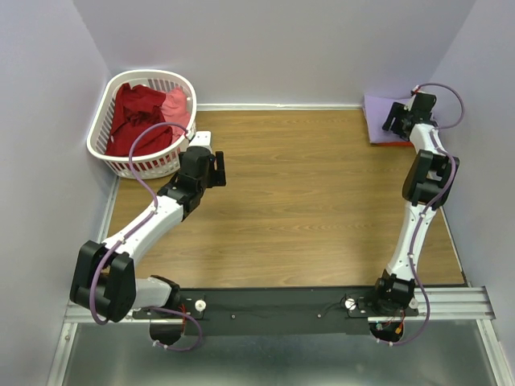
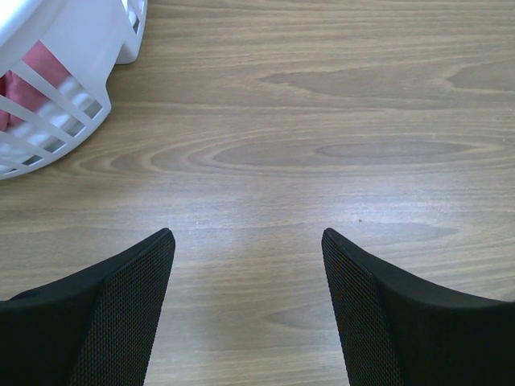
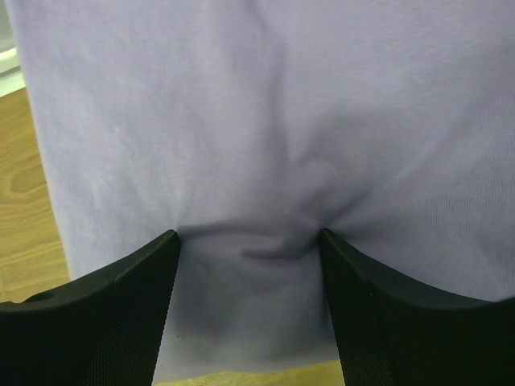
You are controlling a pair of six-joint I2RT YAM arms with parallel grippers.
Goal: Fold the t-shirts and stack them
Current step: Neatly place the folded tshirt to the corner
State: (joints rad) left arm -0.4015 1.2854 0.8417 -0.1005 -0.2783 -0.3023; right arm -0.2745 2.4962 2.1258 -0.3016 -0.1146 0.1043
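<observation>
A folded lavender t-shirt (image 1: 376, 119) lies at the table's far right corner, with a thin orange-red edge (image 1: 388, 144) showing under it. My right gripper (image 1: 400, 117) is down on it. In the right wrist view the lavender cloth (image 3: 265, 104) fills the frame, and the right gripper (image 3: 248, 236) is slightly closed, both tips pressed into the cloth with a small wrinkle between them. A dark red t-shirt (image 1: 137, 121) and a pink one (image 1: 177, 106) lie in the basket. My left gripper (image 1: 217, 169) (image 2: 248, 236) hangs open over bare wood, holding nothing.
The white slotted laundry basket (image 1: 103, 121) stands at the far left corner, its wall (image 2: 72, 48) just left of my left gripper. Purple walls close in the table on three sides. The wooden tabletop (image 1: 306, 201) lies between the arms.
</observation>
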